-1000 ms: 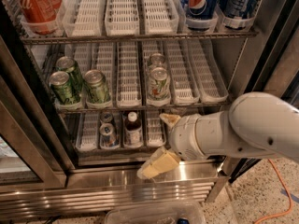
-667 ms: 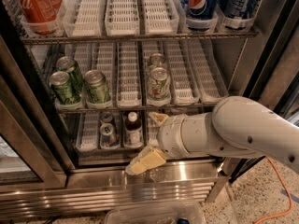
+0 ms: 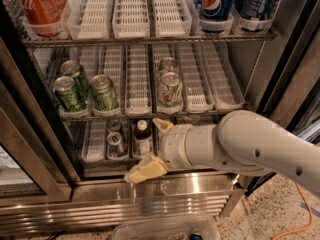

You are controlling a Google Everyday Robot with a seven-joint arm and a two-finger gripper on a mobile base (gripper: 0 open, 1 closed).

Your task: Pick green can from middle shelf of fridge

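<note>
- The green can [image 3: 104,91] stands upright at the front of the middle shelf [image 3: 137,84], just right of two brighter green cans [image 3: 68,93]
- Two whitish cans [image 3: 170,89] stand farther right
- The gripper [image 3: 141,149] hangs lower in the fridge [image 3: 150,194], before a small bottle [image 3: 142,136], jaws apart, empty, not touching the can

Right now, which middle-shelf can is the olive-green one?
The green can, just right of two brighter green cans; whitish cans sit farther right. The gripper, open, hangs below the middle shelf.
</note>
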